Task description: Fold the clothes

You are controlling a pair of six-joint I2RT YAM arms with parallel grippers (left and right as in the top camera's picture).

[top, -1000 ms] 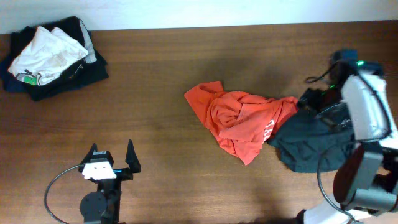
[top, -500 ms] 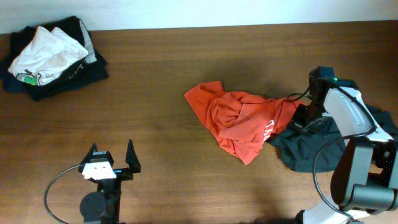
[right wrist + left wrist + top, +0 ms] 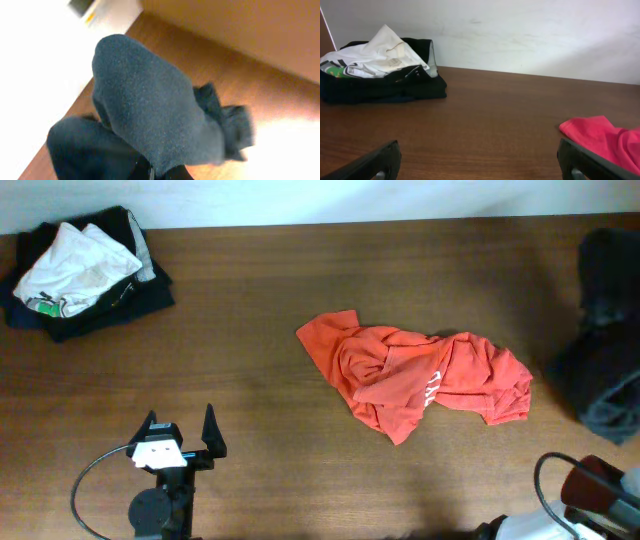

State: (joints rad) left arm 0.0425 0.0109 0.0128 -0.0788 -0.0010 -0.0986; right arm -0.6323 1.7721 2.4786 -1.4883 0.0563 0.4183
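Observation:
The orange-red T-shirt (image 3: 415, 375) lies crumpled in the middle of the table, white print showing; its edge (image 3: 607, 140) also appears at the right of the left wrist view. The dark charcoal garment (image 3: 610, 345) hangs blurred above the table's right edge. In the right wrist view it (image 3: 155, 105) drapes over my right gripper (image 3: 160, 174), which is shut on its cloth. My left gripper (image 3: 180, 433) stands open near the front left, well clear of the shirt, its fingers (image 3: 382, 161) wide apart with bare wood between them.
A pile of folded white and dark garments (image 3: 82, 270) sits at the back left corner, seen also in the left wrist view (image 3: 380, 67). A white wall (image 3: 520, 35) runs behind the table. The right arm's base (image 3: 595, 500) is at the front right.
My right gripper shut on the dark garment and pulled it up and rightward off the table. The orange shirt's right side is now uncovered. The left arm stayed still.

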